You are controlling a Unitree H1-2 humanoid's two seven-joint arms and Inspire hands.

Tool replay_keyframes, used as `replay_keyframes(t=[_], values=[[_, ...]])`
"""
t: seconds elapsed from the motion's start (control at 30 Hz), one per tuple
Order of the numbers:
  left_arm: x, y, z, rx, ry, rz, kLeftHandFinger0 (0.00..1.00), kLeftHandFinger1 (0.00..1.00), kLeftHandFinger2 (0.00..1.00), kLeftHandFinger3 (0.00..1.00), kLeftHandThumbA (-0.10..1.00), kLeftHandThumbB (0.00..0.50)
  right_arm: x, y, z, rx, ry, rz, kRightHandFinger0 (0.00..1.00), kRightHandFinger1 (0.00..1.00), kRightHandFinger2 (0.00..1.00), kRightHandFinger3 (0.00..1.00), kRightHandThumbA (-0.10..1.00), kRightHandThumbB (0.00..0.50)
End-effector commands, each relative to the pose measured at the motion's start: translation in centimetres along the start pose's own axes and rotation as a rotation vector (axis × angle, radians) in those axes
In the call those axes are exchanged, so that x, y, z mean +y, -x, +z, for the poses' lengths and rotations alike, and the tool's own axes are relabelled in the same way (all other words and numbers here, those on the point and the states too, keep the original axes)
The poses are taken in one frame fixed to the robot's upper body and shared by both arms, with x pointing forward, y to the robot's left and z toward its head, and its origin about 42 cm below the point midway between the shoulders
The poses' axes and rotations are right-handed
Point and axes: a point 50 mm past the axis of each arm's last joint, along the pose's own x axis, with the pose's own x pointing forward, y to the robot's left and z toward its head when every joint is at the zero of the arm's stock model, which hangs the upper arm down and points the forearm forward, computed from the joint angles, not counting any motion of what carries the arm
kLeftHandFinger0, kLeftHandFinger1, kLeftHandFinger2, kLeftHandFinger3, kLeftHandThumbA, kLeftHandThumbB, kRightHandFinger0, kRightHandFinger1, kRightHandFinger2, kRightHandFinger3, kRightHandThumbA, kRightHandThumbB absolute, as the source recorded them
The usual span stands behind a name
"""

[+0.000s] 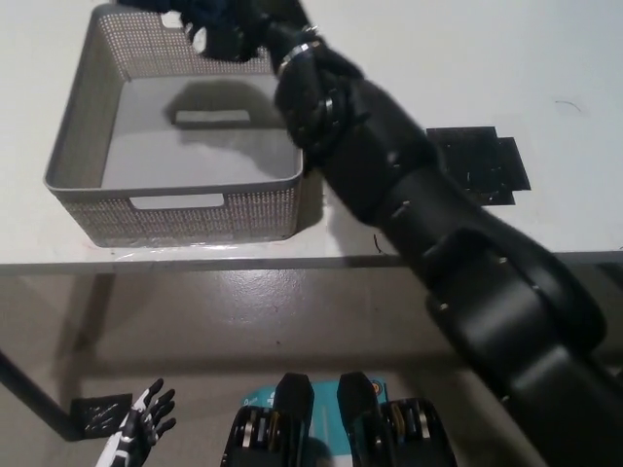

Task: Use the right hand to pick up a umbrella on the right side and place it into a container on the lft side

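Currently: right hand (226,34) over the far rim of the container (88,117), fingers closed around a dark folded umbrella (209,15), far left on the worktop (545,78). Umbrella likely light, soft-skinned; best held mid-body. Left hand (144,420) rests near left, fingers spread.

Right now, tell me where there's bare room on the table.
Bare patches: the table right of the black arm, above the black squares, and inside the grey basket. Crowded at the basket's far rim, where the right hand grips something dark.
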Motion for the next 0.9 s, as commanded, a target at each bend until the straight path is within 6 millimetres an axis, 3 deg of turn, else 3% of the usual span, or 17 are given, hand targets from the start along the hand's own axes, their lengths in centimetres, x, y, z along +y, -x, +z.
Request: replay_keyframes(t=[0.0, 0.07, 0.1, 0.13, 0.2, 0.27, 0.3, 0.37, 0.4, 0.47, 0.5, 0.57, 0.63, 0.67, 0.7, 0.8, 0.87], values=[[0.1, -0.1, 1.0, -0.055, -0.017, -0.02, 1.0, 1.0, 1.0, 1.0, 1.0, 0.272, -1.9, -1.5, 4.7, -0.108, -0.046, -0.06, 0.0, 0.03, 0.59, 0.5, -0.1, 0.234], [0.0, 0.2, 1.1, -0.054, -0.017, -0.019, 1.0, 1.0, 1.0, 1.0, 1.0, 0.252, -0.5, -1.1, 4.0, -0.077, -0.045, -0.039, 0.07, 0.16, 0.61, 0.55, -0.1, 0.26], [0.0, 0.1, 1.4, -0.066, -0.04, -0.021, 1.0, 1.0, 1.0, 1.0, 1.0, 0.241, 0.6, -0.7, 3.2, -0.05, -0.051, -0.03, 0.12, 0.19, 0.51, 0.51, -0.1, 0.264], [-0.1, 0.1, 1.5, -0.068, -0.044, -0.02, 1.0, 1.0, 1.0, 1.0, 1.0, 0.243, 1.1, -0.5, 2.7, -0.03, -0.068, -0.019, 0.01, 0.11, 0.45, 0.48, -0.1, 0.254], [0.0, 0.2, 1.7, -0.067, -0.035, -0.029, 1.0, 1.0, 1.0, 1.0, 1.0, 0.24, 2.1, 0.0, 1.8, 0.018, -0.11, 0.01, 0.0, 0.06, 0.43, 0.48, -0.1, 0.245], [-0.1, -0.1, 2.1, -0.074, -0.04, -0.041, 1.0, 1.0, 1.0, 1.0, 1.0, 0.239, 3.2, 0.6, 0.5, 0.036, -0.093, 0.031, 0.0, 0.0, 0.49, 0.48, -0.1, 0.24], [0.0, -0.2, 2.3, -0.079, -0.048, -0.043, 1.0, 1.0, 1.0, 1.0, 1.0, 0.246, 3.7, 0.9, -0.1, 0.052, -0.087, 0.035, 0.0, 0.04, 0.6, 0.56, -0.1, 0.235], [0.0, -0.6, 2.6, -0.092, -0.058, -0.065, 1.0, 1.0, 1.0, 1.0, 1.0, 0.24, 4.3, 1.4, -1.5, 0.11, -0.051, 0.053, 0.29, 0.34, 0.81, 0.73, -0.1, 0.222], [-0.1, -0.8, 2.7, -0.094, -0.057, -0.071, 1.0, 1.0, 1.0, 1.0, 1.0, 0.229, 4.5, 1.6, -2.1, 0.128, -0.054, 0.056, 0.33, 0.34, 0.69, 0.63, -0.1, 0.224], [0.0, -1.3, 3.0, -0.1, -0.074, -0.092, 1.0, 1.0, 1.0, 1.0, 1.0, 0.207, 5.0, 2.2, -3.3, 0.165, -0.066, 0.067, 0.22, 0.28, 0.55, 0.52, -0.1, 0.219], [-0.1, -1.5, 3.1, -0.1, -0.076, -0.098, 1.0, 1.0, 1.0, 1.0, 1.0, 0.194, 5.2, 2.5, -4.0, 0.18, -0.072, 0.068, 0.02, 0.14, 0.5, 0.51, -0.1, 0.206], [-0.1, -1.9, 3.3, -0.095, -0.057, -0.122, 1.0, 1.0, 1.0, 1.0, 1.0, 0.185, 5.4, 2.9, -5.0, 0.199, -0.069, 0.069, 0.03, 0.19, 0.56, 0.59, -0.01, 0.211], [-0.4, -2.6, 3.5, -0.104, -0.051, -0.151, 1.0, 1.0, 1.0, 1.0, 1.0, 0.168, 5.1, 3.0, -6.0, 0.236, -0.056, 0.12, 0.61, 0.82, 1.0, 1.0, 0.51, 0.285], [-0.6, -3.0, 3.5, -0.106, -0.052, -0.167, 1.0, 1.0, 1.0, 1.0, 1.0, 0.164, 4.8, 3.1, -6.6, 0.258, -0.072, 0.157, 0.9, 1.0, 1.0, 1.0, 0.69, 0.351], [-0.7, -3.1, 3.6, -0.106, -0.056, -0.173, 1.0, 1.0, 1.0, 1.0, 1.0, 0.167, 4.7, 3.2, -6.9, 0.267, -0.069, 0.179, 1.0, 1.0, 1.0, 1.0, 0.78, 0.381], [-1.0, -3.5, 4.0, -0.108, -0.07, -0.195, 1.0, 1.0, 1.0, 1.0, 1.0, 0.159, 4.1, 3.3, -8.0, 0.28, -0.034, 0.204, 1.0, 1.0, 1.0, 1.0, 0.94, 0.451], [-1.2, -3.7, 4.1, -0.101, -0.072, -0.203, 1.0, 1.0, 1.0, 1.0, 1.0, 0.167, 3.5, 3.4, -8.6, 0.294, -0.025, 0.209, 1.0, 1.0, 1.0, 1.0, 1.0, 0.44]])
